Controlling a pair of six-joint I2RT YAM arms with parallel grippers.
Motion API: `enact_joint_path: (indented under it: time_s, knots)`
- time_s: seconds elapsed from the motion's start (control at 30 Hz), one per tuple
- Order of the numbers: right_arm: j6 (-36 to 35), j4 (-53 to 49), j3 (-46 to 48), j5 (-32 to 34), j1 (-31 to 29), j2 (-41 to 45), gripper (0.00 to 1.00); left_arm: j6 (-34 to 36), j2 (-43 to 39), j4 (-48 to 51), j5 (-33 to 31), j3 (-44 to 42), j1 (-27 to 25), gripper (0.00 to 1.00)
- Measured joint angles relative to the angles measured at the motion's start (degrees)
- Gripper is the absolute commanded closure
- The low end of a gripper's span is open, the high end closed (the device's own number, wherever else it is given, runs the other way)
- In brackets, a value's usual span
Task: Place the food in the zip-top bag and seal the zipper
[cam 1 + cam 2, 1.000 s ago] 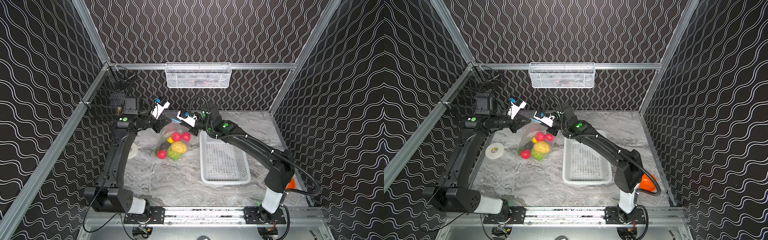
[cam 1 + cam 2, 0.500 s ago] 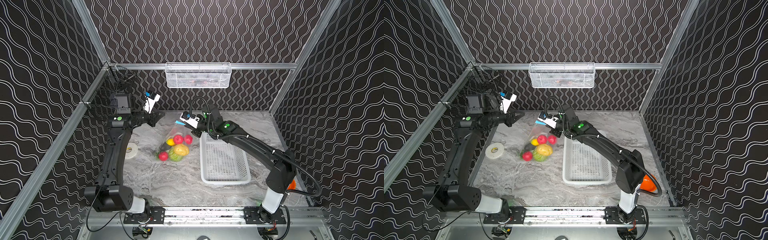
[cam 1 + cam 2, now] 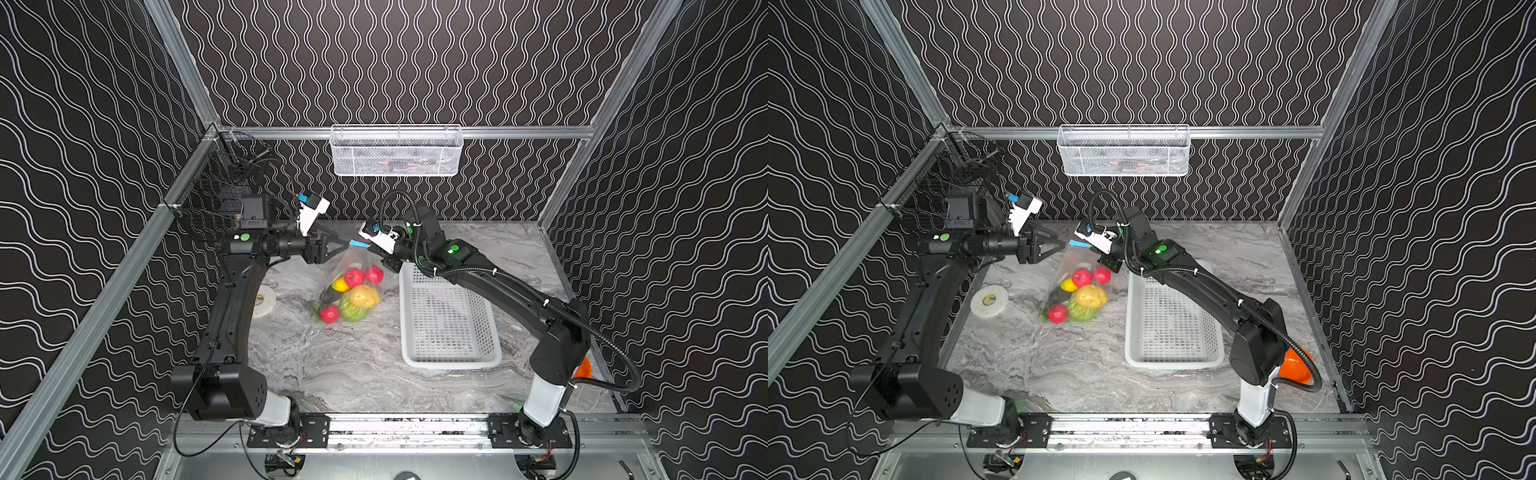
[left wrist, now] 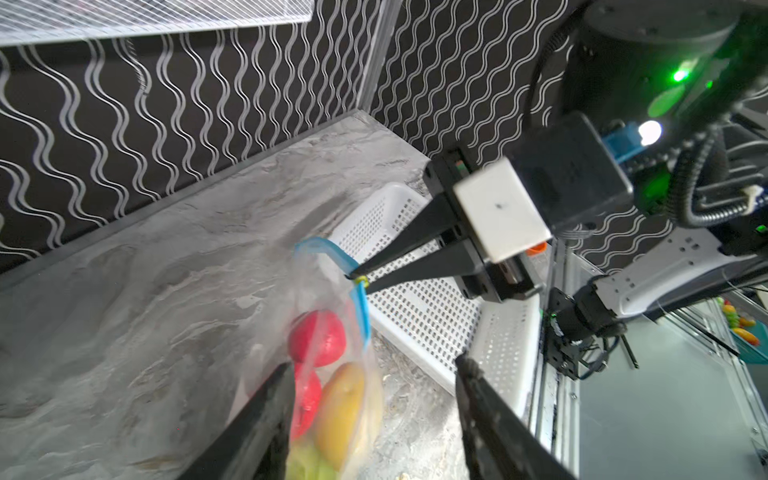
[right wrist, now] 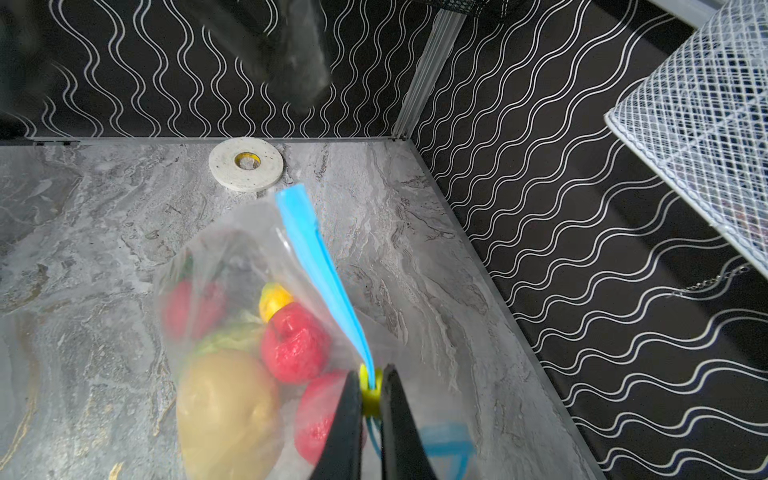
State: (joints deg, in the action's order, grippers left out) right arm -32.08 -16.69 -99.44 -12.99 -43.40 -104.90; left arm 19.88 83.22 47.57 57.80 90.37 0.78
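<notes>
We list one bag [image 3: 352, 259] of food [image 3: 363, 296], its slider [image 5: 370, 392] pinched in the right gripper [image 3: 370, 249], left gripper [image 4: 374, 363] spread wide, basket [image 3: 453, 364] at three o'clock.

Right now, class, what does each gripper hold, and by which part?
The right gripper pinches the zip-top bag by the yellow slider tab on its blue zipper. The left gripper stands open, holding nothing.

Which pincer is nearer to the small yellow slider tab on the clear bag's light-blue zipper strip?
Right. The right pincer is shut on the small yellow slider tab itself. The left pincer stands open at the clear plastic bag's opposite side, apart from the tab.
</notes>
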Motion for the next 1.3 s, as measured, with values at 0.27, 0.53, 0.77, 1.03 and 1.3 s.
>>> enact_joint_path:
  time_s: [0.27, 0.53, 0.77, 1.03, 1.3]
  knots:
    - [0.2, 0.0, -0.1, -0.2, 0.0, -0.2, 0.99, 3.3, 0.9, 1.1, -4.5, -0.6, -5.9, 0.48]
    - [0.2, 0.1, 0.3, -0.7, 0.0, -0.1, 0.99, 3.0, 2.7, -0.4, -9.5, -0.4, -6.4, 0.85]
    - [0.2, 0.6, 1.3, -1.0, 0.0, 0.3, 1.00, 1.3, 2.8, -1.7, -12.8, -0.3, -6.4, 1.00]
    - [0.1, 2.8, 1.7, -1.8, -0.1, 0.5, 1.00, -0.2, -0.3, -2.6, -17.4, -0.4, -6.5, 1.00]
    - [0.1, 3.4, 1.7, -1.6, 0.0, 0.7, 1.00, -0.2, 0.0, -2.2, -20.5, 1.9, -6.5, 1.00]
